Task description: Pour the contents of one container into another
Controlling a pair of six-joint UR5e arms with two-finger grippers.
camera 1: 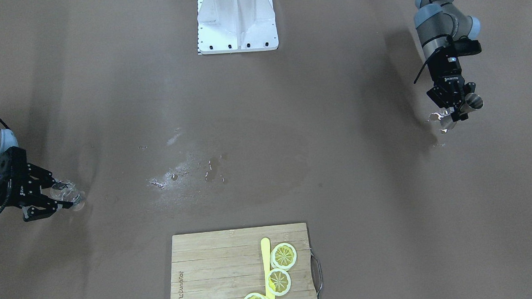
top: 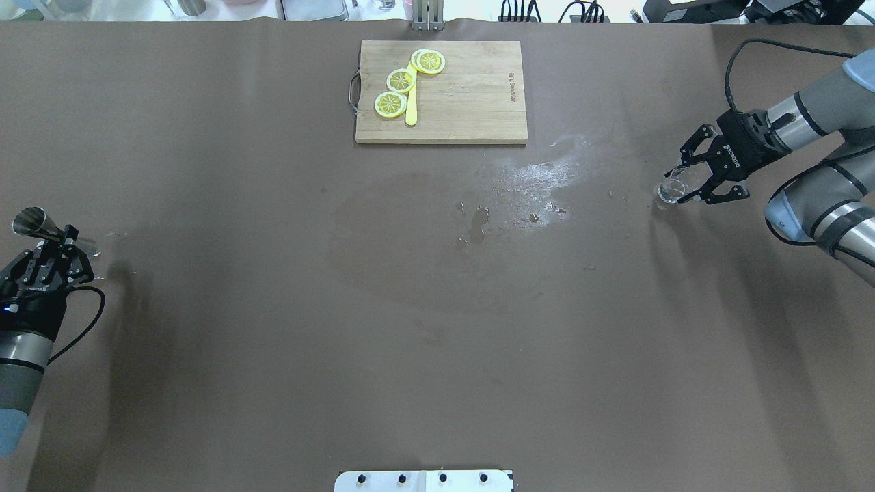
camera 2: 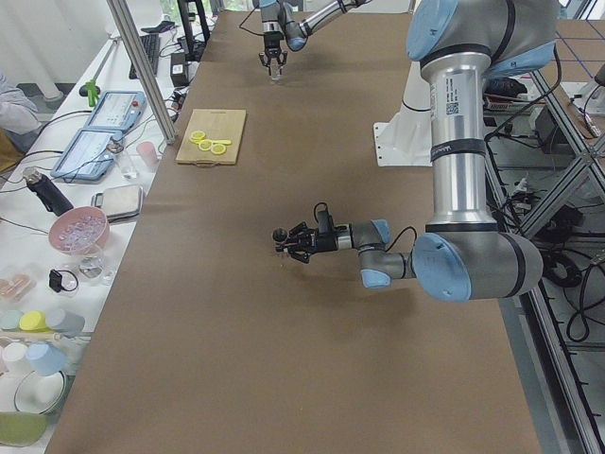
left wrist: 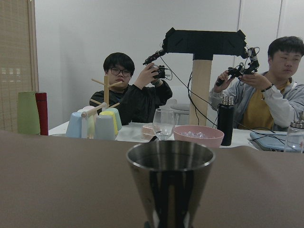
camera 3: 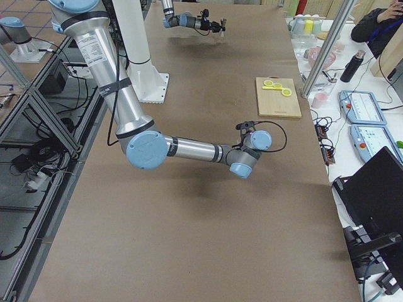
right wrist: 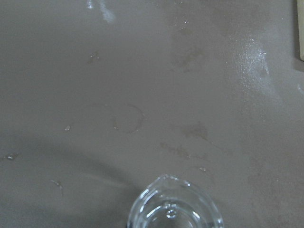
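Left gripper (top: 67, 240) clamps the steel jigger (top: 29, 222) far left; right gripper (top: 692, 186), holding the glass (top: 672, 188), sits well apart across the worktop (top: 437, 307).

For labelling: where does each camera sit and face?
Front-facing: opposite robot, looking down; both arms, base.
Overhead: behind robot, looking forward; both arms.
Exterior left: table's left end; left arm near.
Exterior right: right end; right arm near.
Left wrist: faces operators; jigger.
Right wrist: looks down; glass.
Front-facing, overhead share cutting board.
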